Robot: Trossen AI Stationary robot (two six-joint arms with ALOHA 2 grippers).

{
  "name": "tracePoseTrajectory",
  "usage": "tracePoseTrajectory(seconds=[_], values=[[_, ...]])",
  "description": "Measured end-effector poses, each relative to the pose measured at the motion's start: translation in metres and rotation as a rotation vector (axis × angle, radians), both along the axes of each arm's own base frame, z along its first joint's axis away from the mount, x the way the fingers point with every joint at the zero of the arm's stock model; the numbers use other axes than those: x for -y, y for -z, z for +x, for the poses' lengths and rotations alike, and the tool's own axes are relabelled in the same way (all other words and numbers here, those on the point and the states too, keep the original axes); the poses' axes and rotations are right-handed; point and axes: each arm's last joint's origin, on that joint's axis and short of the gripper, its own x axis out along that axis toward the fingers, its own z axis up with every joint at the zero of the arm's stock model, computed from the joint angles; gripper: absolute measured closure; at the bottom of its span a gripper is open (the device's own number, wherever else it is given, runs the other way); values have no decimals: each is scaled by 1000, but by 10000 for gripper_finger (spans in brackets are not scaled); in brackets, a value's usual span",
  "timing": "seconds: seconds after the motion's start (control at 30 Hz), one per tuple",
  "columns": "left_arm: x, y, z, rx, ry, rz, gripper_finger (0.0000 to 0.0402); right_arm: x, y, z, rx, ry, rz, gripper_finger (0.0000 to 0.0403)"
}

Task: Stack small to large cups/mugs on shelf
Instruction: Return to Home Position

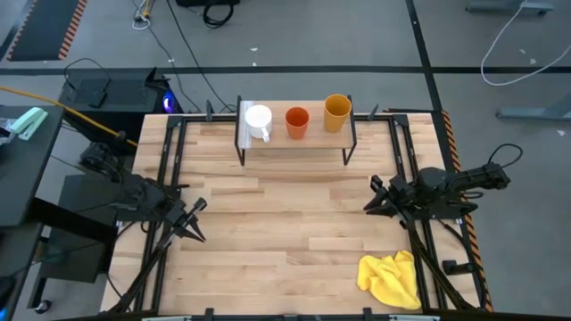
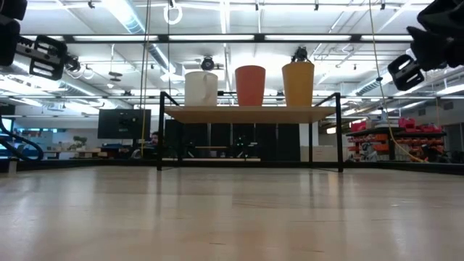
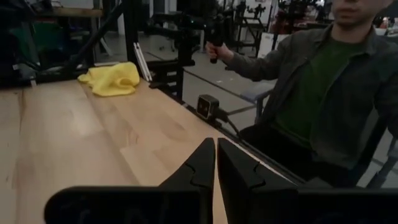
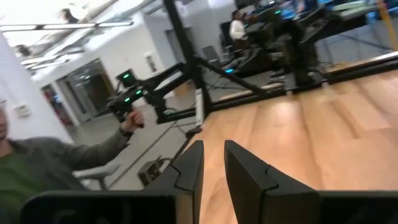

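At the far edge of the table (image 1: 285, 223), the shelf (image 1: 312, 141) carries three cups, upright in a row and not touching. The white mug (image 1: 258, 119) is on the left, the orange-red cup (image 1: 296, 121) in the middle, and the mustard-yellow cup (image 1: 336, 112) on the right. The left gripper (image 3: 216, 142) hangs over the table's left side, fingers together, holding nothing. The right gripper (image 4: 213, 144) is over the right side, fingers seemingly a little apart, holding nothing.

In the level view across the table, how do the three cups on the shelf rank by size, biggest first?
1. Mustard-yellow cup, tallest.
2. Orange-red cup, slightly shorter.
3. White mug, shortest.
All stand in one row on the shelf, so nearness hardly skews it; widths look much alike.
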Motion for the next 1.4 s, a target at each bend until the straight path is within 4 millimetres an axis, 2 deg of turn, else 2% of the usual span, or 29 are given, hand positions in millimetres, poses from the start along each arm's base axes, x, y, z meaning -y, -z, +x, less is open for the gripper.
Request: tracePoseTrajectory(seconds=[0.27,0.5,0.97,1.4], values=[[1,4,2,-33,0,23,367,1,1,1,12,54,-57,331],[2,-1,2,11,4,-8,375,1,1,1,36,56,-124,331],[2,-3,2,25,3,-18,366,1,1,1,31,55,-111,331],[2,-3,2,27,1,-19,374,1,1,1,31,55,-110,331]])
